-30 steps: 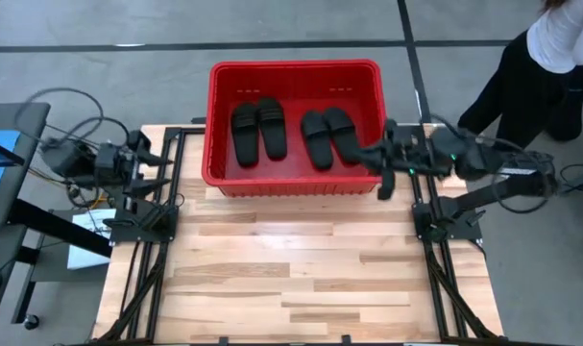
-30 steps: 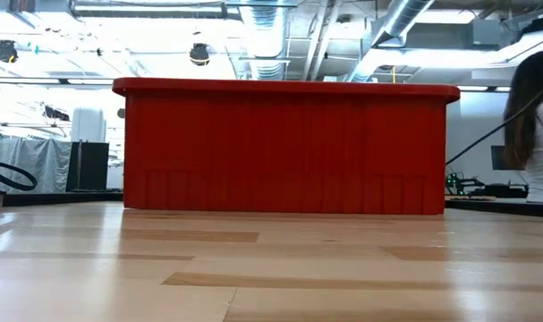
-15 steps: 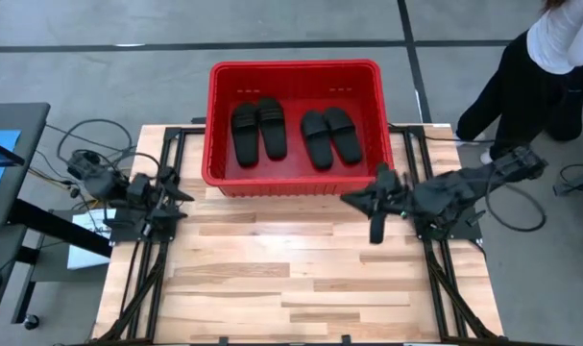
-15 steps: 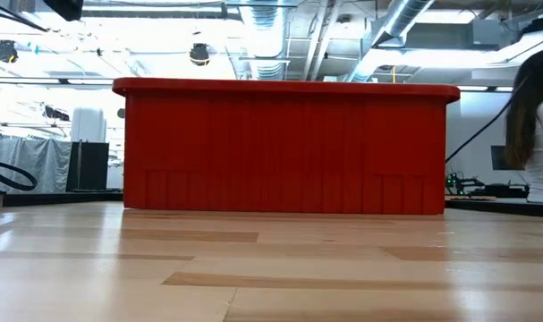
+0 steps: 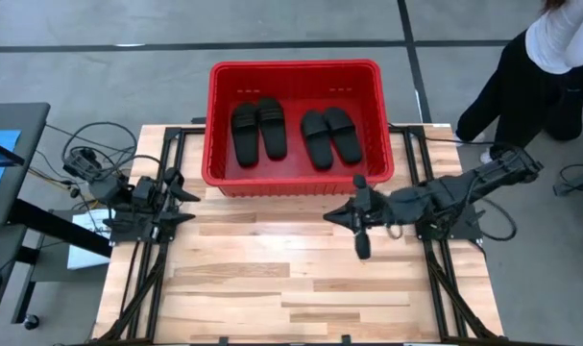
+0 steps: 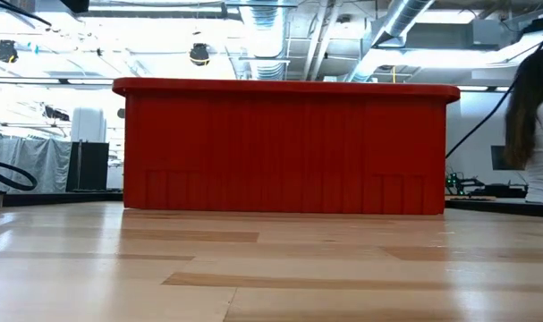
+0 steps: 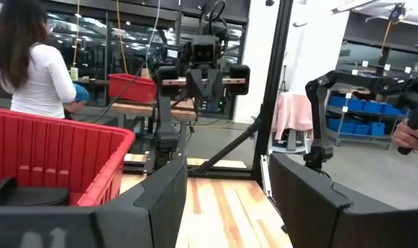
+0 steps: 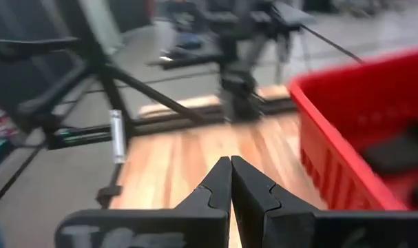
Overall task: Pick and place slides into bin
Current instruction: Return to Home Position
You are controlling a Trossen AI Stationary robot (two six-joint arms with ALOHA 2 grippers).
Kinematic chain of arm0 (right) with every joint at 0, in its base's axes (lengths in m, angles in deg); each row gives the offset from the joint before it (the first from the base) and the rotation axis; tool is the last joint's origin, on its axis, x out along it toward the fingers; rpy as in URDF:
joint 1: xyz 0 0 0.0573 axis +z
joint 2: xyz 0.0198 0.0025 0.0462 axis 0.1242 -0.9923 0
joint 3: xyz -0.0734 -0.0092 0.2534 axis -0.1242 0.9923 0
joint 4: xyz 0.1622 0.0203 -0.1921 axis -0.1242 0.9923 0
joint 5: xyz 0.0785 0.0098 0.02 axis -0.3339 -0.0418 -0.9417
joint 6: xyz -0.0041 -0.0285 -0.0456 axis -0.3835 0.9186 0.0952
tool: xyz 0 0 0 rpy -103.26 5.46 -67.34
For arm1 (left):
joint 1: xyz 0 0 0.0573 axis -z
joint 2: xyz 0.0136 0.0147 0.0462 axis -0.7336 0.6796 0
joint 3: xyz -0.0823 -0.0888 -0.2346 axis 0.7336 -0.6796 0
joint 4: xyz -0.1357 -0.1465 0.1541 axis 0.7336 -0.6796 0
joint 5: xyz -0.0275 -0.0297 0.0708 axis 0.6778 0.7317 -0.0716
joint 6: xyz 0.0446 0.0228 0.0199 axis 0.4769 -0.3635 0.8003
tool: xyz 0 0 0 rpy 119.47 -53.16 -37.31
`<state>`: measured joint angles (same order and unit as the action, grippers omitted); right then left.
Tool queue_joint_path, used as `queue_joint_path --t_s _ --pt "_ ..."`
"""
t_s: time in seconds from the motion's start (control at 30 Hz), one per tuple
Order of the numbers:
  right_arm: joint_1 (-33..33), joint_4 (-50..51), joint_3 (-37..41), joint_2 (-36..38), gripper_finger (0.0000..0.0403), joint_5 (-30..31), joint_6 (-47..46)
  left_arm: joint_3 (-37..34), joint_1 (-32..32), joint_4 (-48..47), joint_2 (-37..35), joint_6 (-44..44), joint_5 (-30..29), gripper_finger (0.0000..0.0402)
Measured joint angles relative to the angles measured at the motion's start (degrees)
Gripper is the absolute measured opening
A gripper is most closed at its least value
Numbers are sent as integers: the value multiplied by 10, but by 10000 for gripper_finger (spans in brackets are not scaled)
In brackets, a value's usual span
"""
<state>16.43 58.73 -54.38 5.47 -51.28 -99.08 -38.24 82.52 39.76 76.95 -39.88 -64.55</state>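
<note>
The red bin (image 5: 293, 180) stands at the table's far middle and fills the low view (image 6: 284, 148). Several black slides lie flat on its floor, soles down, as a left pair (image 5: 259, 130) and a right pair (image 5: 329, 136). My left gripper (image 5: 183, 199) is open and empty at the table's left edge, near the bin's near left corner; its fingers stand wide apart in the left wrist view (image 7: 229, 207). My right gripper (image 5: 331, 215) is shut and empty over the table, just in front of the bin's near right corner; it also shows in the right wrist view (image 8: 231, 186).
A person (image 5: 550, 58) stands beyond the table's far right corner and also shows in the low view (image 6: 535, 125). The black arm frames (image 5: 147, 259) run along the left and right edges. Bare wooden tabletop (image 5: 291, 279) lies in front of the bin.
My right gripper has drawn back from the bin's right wall toward the table's near edge and leftward, coming over the table in front of the bin. My left gripper has moved a little toward the near edge and the right. The slides and the bin have stayed put.
</note>
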Motion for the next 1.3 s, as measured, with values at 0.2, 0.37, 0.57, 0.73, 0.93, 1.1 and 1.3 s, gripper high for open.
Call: queue_joint_path --t_s 0.2,0.37,0.57,0.73,0.93,1.1,1.3 --pt "-28 -39 30 56 0 -84 103 0 0 17 0 0 -14 196" --pt "-52 -149 175 154 0 -119 108 0 0 27 0 -2 -28 196" --pt "-67 -278 331 283 0 -177 72 0 0 34 1 8 -50 196" --pt "-53 -291 393 334 0 -179 72 -7 0 43 42 -1 -59 196" --pt "-45 -292 439 354 0 -174 53 -7 3 48 109 -35 -60 196" --pt "-44 -322 485 379 0 -149 41 -8 29 33 110 -44 -98 196" --pt "-44 -334 511 406 0 -161 45 -8 52 -35 66 -41 -135 196"
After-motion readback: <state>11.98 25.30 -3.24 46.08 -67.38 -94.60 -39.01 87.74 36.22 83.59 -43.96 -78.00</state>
